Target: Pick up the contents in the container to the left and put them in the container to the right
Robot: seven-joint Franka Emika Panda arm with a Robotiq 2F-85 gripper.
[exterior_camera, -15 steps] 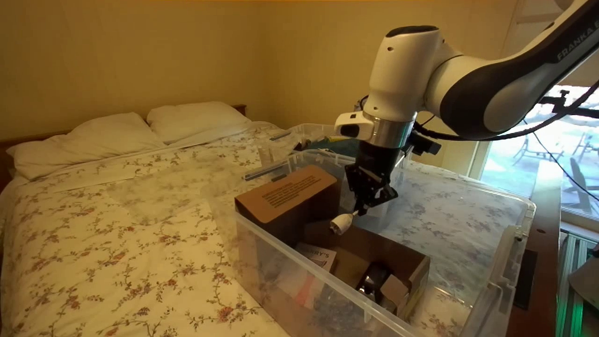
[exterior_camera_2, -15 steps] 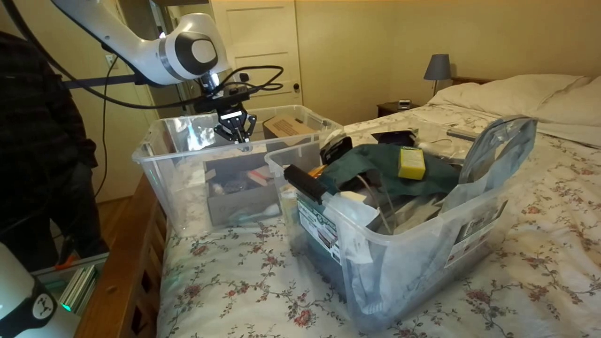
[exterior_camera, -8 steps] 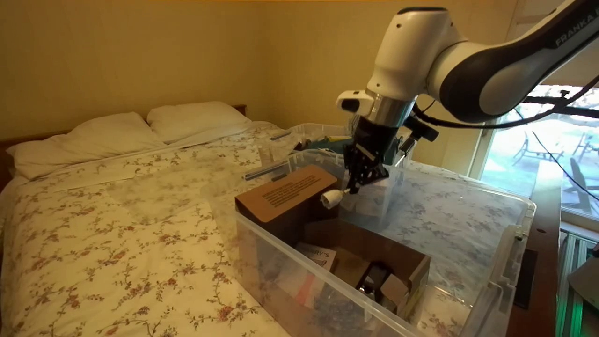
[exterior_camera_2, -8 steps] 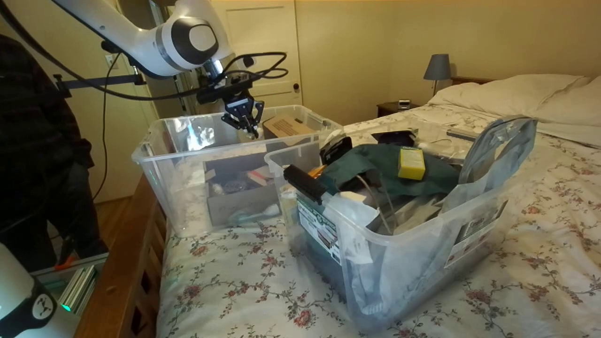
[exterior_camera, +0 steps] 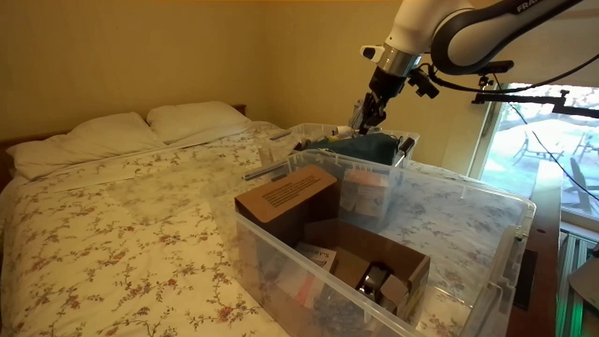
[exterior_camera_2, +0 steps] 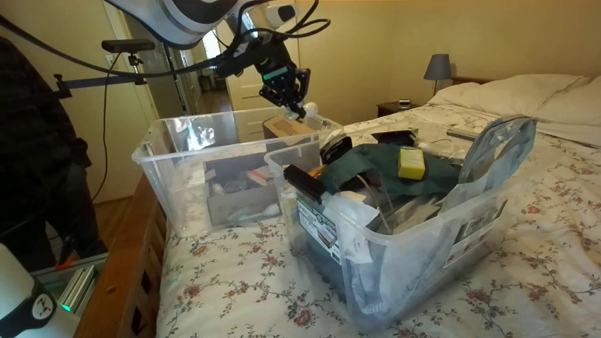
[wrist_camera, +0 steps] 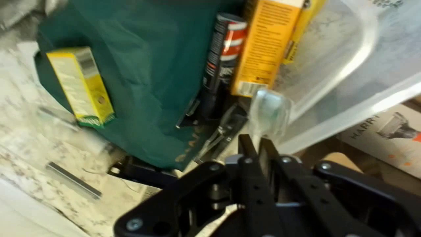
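My gripper is shut on the thin end of a small whitish item, blurred in the wrist view. In an exterior view the white item sticks out sideways from the fingertips, above the containers' rims. The left container is a clear bin with a brown cardboard box and an opened carton. In that carton lie a dark, shiny item and a HARRY'S packet. The right container, also clear, holds a dark green bag. The wrist view looks down into it.
On the green bag rests a yellow box. Beside the bag are a dark can and an orange box. A black object and a grey plastic bag rise above the right container's rim. A wooden bed rail runs alongside.
My arm has risen from the left container and swung across to the right container's side, still holding the white item. The containers and what lies in them have stayed put.
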